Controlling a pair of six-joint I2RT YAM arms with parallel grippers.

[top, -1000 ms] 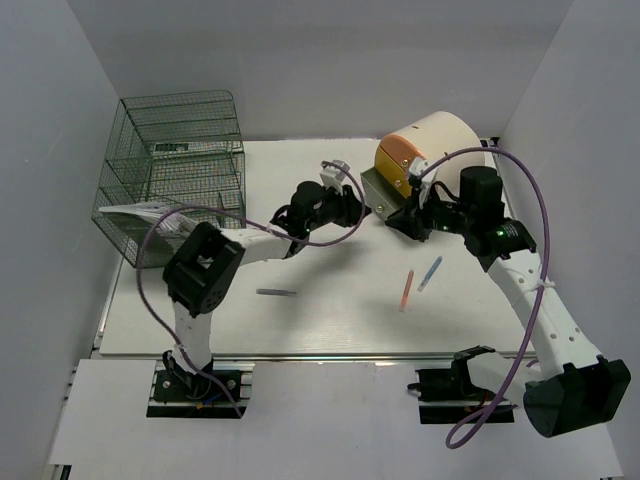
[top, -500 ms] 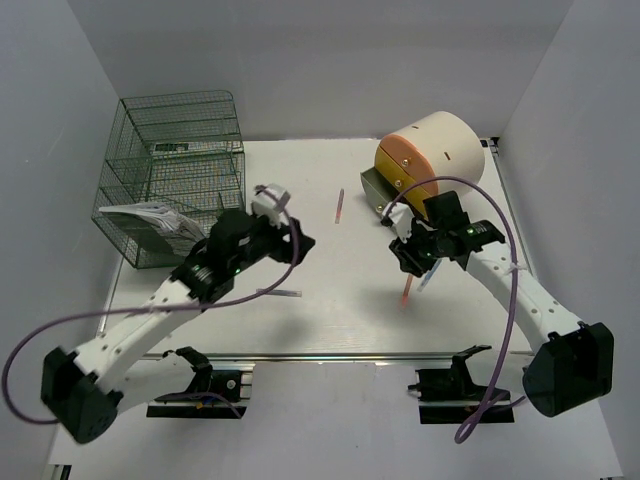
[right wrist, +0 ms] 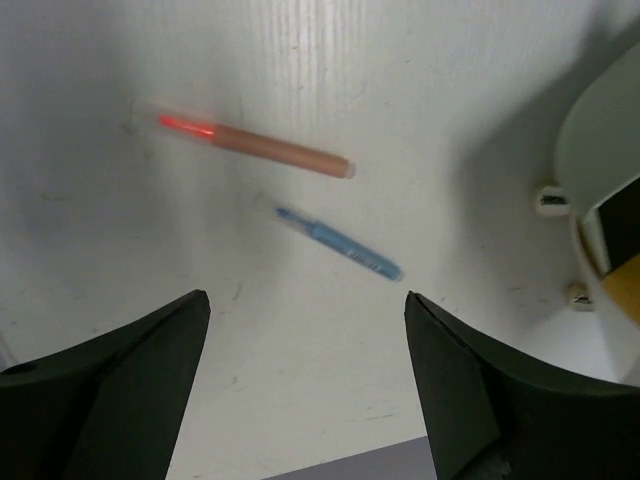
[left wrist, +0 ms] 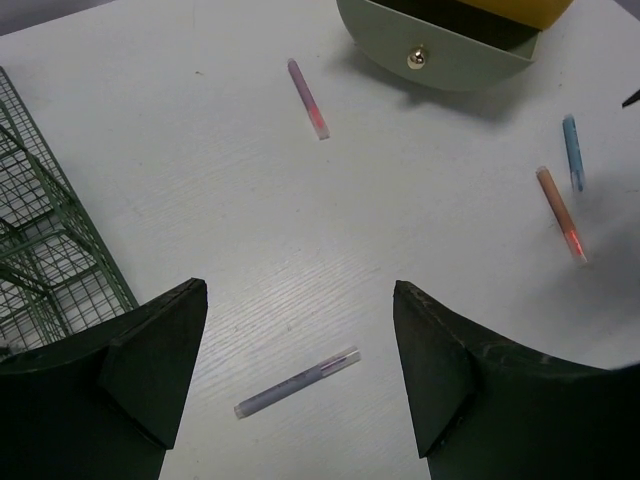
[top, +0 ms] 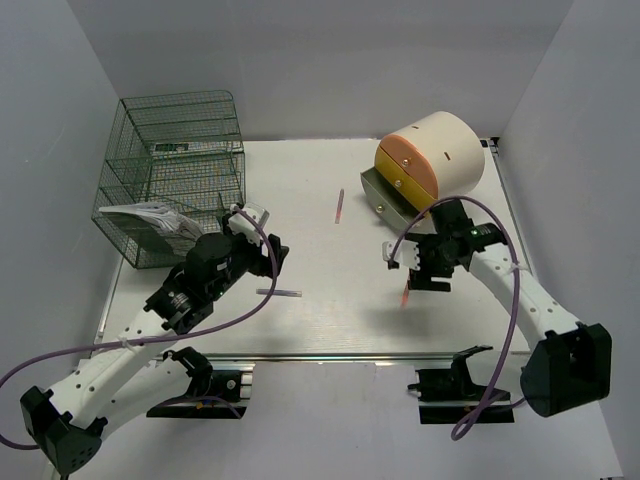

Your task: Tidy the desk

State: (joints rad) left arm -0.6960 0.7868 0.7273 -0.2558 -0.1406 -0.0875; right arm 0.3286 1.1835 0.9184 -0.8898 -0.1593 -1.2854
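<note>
Desk: the white desk (top: 330, 315) lies flat beneath both arms.
Left tool: the left tool (left wrist: 300, 290) has its fingers wide apart and empty. It hangs above the desk's left-middle, with a purple pen (left wrist: 297, 382) flat on the desk just below it.
Right tool: the right tool (right wrist: 307, 300) has its fingers wide apart and empty, above the desk's right side. An orange pen (right wrist: 255, 145) and a blue pen (right wrist: 338, 243) lie close under it, not touching.
Further back: a pink pen (left wrist: 307, 97), an open green drawer (left wrist: 440, 60), and a green wire rack (top: 175, 170) at the back left.
</note>
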